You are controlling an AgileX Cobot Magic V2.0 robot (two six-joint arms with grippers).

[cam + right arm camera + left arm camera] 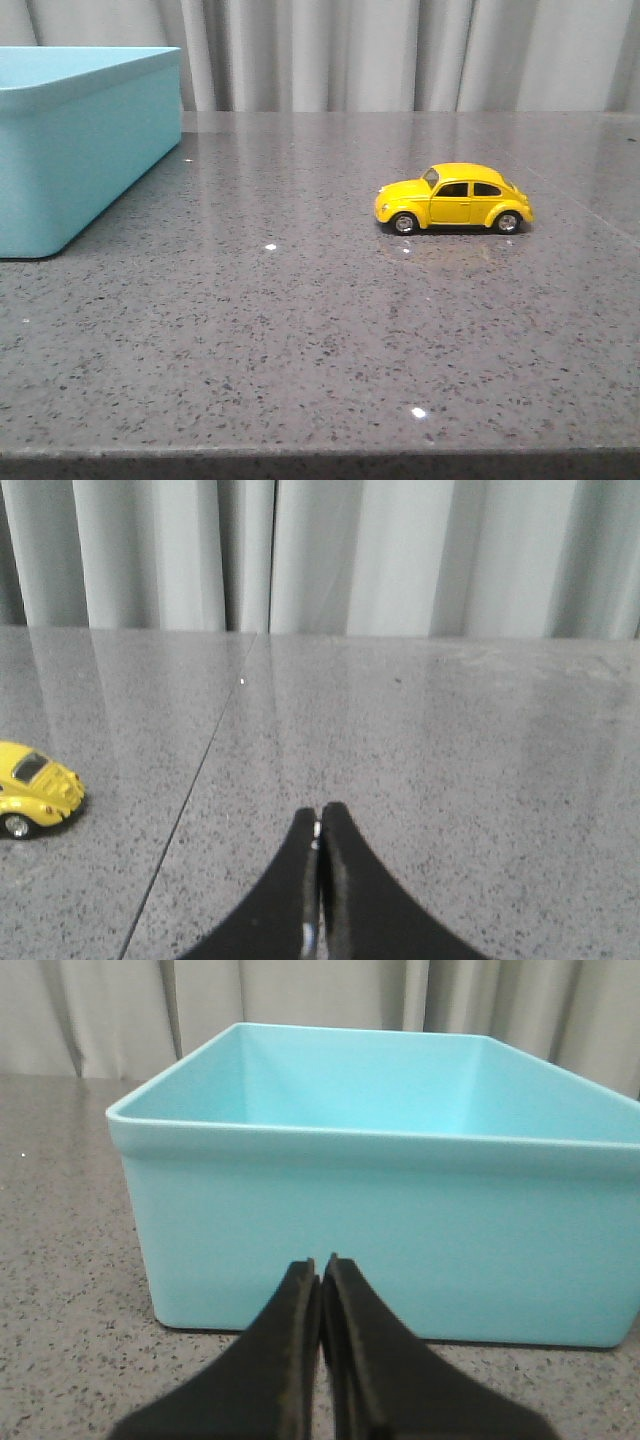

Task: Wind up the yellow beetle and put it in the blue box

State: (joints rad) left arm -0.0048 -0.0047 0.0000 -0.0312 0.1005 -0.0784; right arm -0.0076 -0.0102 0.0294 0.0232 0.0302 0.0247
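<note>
The yellow beetle (pixel 455 198) stands on its wheels on the grey speckled table, right of the middle, side-on with its nose to the left. Its rear also shows in the right wrist view (pixel 35 789). The blue box (pixel 75 140) stands at the far left, and in the left wrist view (pixel 400 1210) its inside looks empty. My left gripper (pixel 320 1262) is shut and empty, close in front of the box's near wall. My right gripper (pixel 319 812) is shut and empty above bare table, to the beetle's right. Neither gripper shows in the front view.
The grey speckled table (pixel 300 330) ends at a front edge (pixel 320 455) near the camera. A seam line (pixel 190 790) runs across the tabletop between the beetle and my right gripper. Grey curtains (pixel 400 50) hang behind the table.
</note>
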